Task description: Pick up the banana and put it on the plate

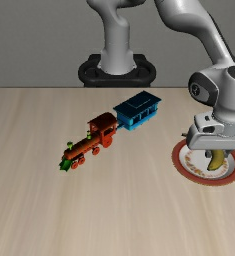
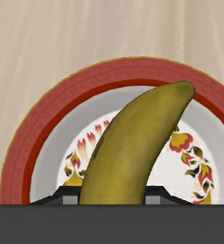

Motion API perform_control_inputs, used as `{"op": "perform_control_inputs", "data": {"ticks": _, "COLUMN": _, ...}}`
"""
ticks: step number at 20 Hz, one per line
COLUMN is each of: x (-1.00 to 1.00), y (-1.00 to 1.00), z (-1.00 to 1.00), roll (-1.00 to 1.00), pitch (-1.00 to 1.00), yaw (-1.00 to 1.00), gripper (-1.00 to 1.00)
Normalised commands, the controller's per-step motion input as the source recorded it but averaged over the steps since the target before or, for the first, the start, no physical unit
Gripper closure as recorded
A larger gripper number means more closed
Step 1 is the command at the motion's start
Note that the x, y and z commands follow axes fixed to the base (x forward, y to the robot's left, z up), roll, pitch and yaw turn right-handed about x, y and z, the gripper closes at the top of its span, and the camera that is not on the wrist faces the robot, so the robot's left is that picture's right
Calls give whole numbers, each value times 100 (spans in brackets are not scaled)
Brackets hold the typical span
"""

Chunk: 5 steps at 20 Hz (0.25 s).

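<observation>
The yellow-green banana (image 1: pixel 218 160) hangs from my gripper (image 1: pixel 216 150), which is shut on it at the exterior view's right. It is held just over the plate (image 1: pixel 182 163), a white dish with a red rim and a floral pattern. In the wrist view the banana (image 2: pixel 132 152) runs up from between the fingers of my gripper (image 2: pixel 113 202), and its tip reaches toward the plate's red rim (image 2: pixel 47 124). Whether the banana touches the plate I cannot tell.
A red toy locomotive (image 1: pixel 89 143) and a blue toy wagon (image 1: pixel 137 110) stand mid-table, to the exterior view's left of the plate. The robot's base (image 1: pixel 117 70) is at the far edge. Bare wooden tabletop lies around the plate.
</observation>
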Motion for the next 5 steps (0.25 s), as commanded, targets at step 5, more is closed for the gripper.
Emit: {"op": "perform_control_inputs", "data": {"ticks": 5, "x": 0, "y": 0, "z": 0, "roll": 0, "pitch": 0, "yaw": 0, "gripper": -100}}
